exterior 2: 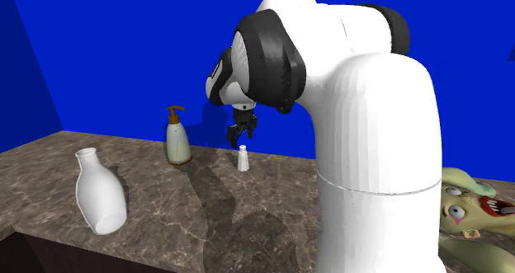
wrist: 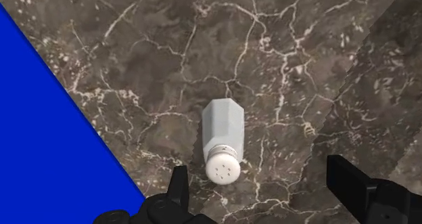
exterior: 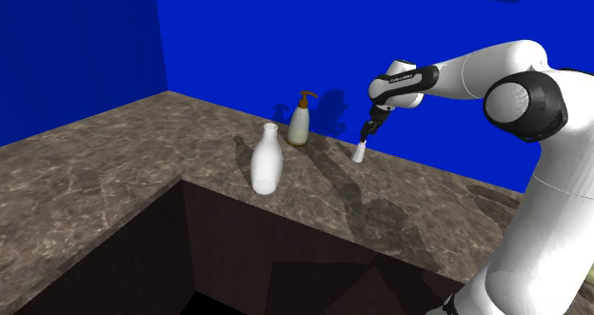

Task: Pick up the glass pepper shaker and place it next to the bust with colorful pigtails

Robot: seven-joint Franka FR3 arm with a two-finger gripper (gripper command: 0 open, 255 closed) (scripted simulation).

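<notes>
Hovering with gripper [exterior: 369,126] [exterior 2: 242,134] [wrist: 257,168] spread wide, nothing held, just above the shaker [exterior: 359,154] [exterior 2: 243,158] [wrist: 222,138], upright on the stone counter [exterior: 114,151] by the blue wall. Best to centre first, descend straight past the cap, then squeeze the body gently.

Nothing readable being shown here, honestly. Pale marking being seen on dark wrist housing [exterior: 401,76], but too small to be made out as letters.
</notes>
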